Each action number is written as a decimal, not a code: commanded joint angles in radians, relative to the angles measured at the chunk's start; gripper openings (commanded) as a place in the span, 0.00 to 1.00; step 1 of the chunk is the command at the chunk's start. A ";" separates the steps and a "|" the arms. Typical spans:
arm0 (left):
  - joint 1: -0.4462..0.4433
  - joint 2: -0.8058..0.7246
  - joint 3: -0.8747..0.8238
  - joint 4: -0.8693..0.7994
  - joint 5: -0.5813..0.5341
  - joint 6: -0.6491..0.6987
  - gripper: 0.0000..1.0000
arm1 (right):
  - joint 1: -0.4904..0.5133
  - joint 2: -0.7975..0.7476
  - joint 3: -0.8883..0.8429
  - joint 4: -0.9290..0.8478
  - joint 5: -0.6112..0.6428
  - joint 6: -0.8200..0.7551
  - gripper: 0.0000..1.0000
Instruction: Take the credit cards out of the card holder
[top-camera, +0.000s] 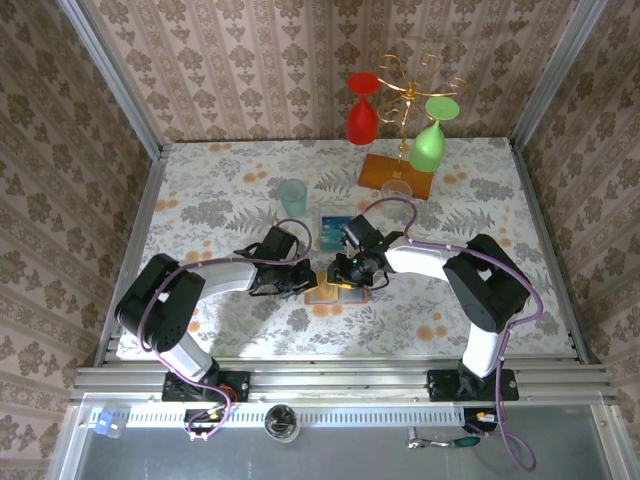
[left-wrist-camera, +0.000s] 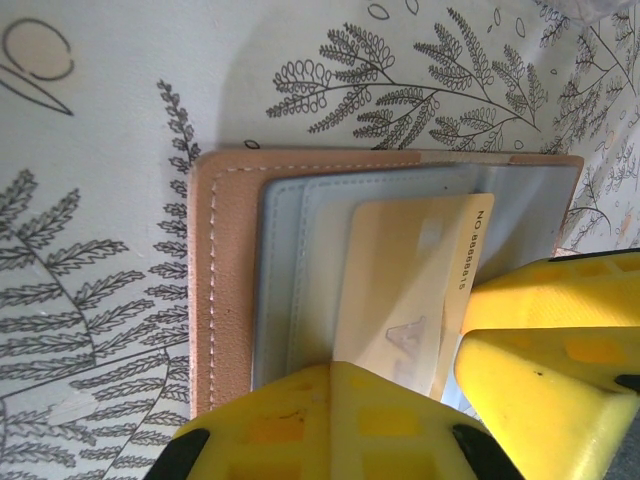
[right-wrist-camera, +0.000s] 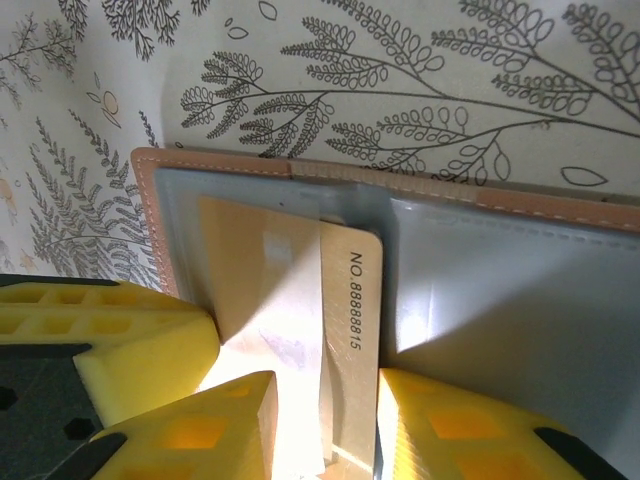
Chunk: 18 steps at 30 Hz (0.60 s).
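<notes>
Left gripper (top-camera: 300, 281), 1: fingers closed together, tip over the holder's 9 o'clock edge.
Tumbler (top-camera: 292, 197), 1: at the holder's 11 o'clock.
Holder (left-wrist-camera: 225, 300), 1: lying open flat at table centre.
Tan card (right-wrist-camera: 350, 300), 1: partly out of a pocket.
Blue cards (top-camera: 335, 228): loose stack at the holder's 12 o'clock, count unclear.
Right gripper (top-camera: 352, 272), 1: fingers narrowly parted about the tan card's end; grip cannot be told.
Glasses, 2: red (top-camera: 362, 112), green (top-camera: 428, 146), at 1 o'clock.
</notes>
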 joint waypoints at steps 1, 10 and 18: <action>-0.002 0.025 0.007 -0.050 -0.014 0.024 0.00 | -0.003 0.011 -0.024 0.042 -0.045 0.037 0.31; -0.003 0.025 0.002 -0.045 -0.012 0.021 0.00 | -0.009 -0.052 -0.039 0.054 -0.033 0.047 0.28; -0.002 0.024 0.002 -0.045 -0.011 0.022 0.00 | -0.017 -0.062 -0.058 0.083 -0.038 0.060 0.19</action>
